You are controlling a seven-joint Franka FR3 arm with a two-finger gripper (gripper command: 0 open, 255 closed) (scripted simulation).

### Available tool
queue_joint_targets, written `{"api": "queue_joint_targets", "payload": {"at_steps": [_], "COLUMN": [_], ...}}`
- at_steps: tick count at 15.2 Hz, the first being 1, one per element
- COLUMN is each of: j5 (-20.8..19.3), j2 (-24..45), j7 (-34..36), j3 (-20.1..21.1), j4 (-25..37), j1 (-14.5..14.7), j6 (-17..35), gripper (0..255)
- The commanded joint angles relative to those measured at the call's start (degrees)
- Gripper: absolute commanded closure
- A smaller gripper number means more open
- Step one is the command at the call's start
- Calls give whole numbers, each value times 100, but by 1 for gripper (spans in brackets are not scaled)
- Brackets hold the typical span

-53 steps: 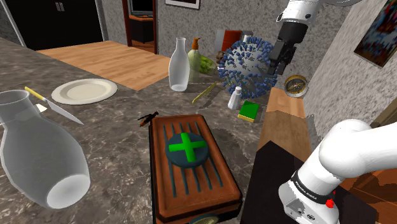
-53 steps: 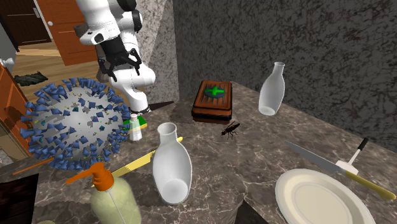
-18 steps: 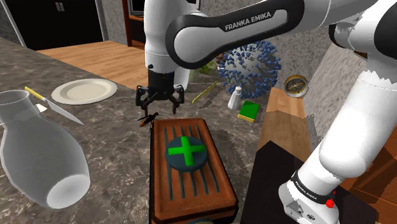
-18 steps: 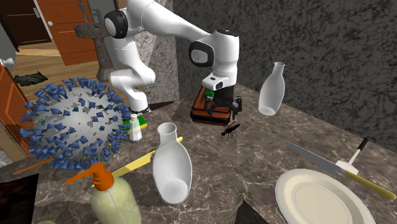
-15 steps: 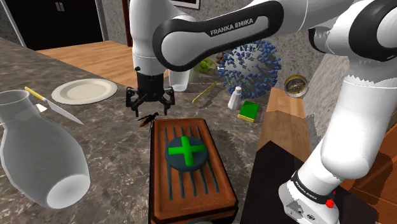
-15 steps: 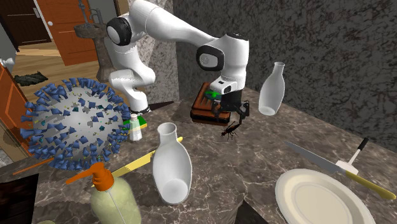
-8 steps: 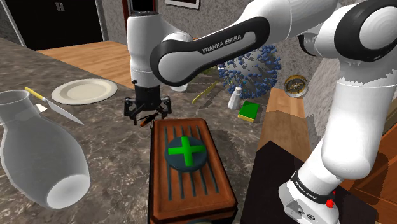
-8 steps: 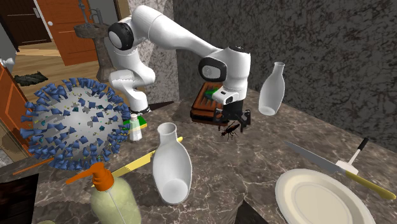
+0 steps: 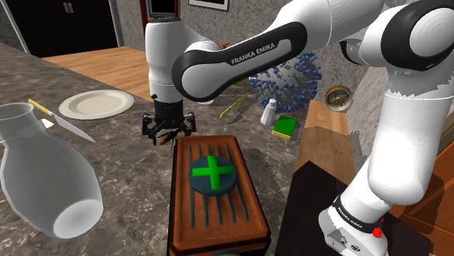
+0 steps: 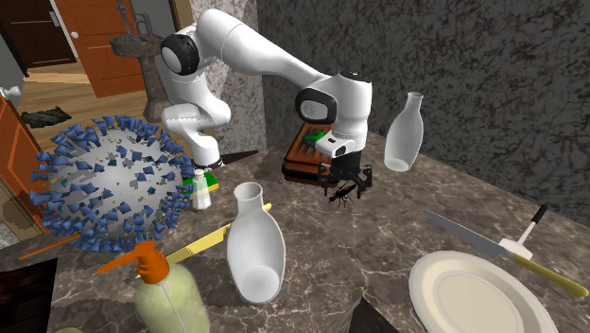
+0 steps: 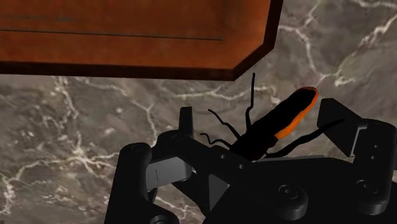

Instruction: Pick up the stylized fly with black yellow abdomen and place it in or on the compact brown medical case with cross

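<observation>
While the arm reaches low over the dark marbled desk (image 9: 120, 171), the gripper (image 9: 169, 131) sits right down over the fly (image 9: 172, 137), just beside the near corner of the brown case (image 9: 218, 204) with the green cross. In the wrist view the fingers (image 11: 185, 127) are spread wide, one on each side of the black-and-orange body, not pinching it. Fly's on the desk, off the case.

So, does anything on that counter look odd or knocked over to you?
No: the pale bottle at the shoulder view's left only looks tilted and stands upright, as does the other bottle. Nothing looks spilled around it.
</observation>
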Motion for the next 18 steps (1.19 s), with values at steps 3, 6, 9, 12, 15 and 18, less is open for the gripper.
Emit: {"api": "queue_joint_targets", "payload": {"at_steps": [3, 6, 9, 12, 15, 18], "j5": [0, 0, 0, 50, 118, 177], "j2": [0, 0, 0, -57, -134, -200], "j7": [0, 0, 0, -35, -84, -127], "j3": [0, 0, 0, 22, 51, 75], "j4": [0, 0, 0, 86, 227, 381], "j1": [0, 0, 0, -12, -27, -35], "j6": [0, 0, 0, -129, -328, -531], "gripper": [255, 255, 255, 255, 255, 255]}}
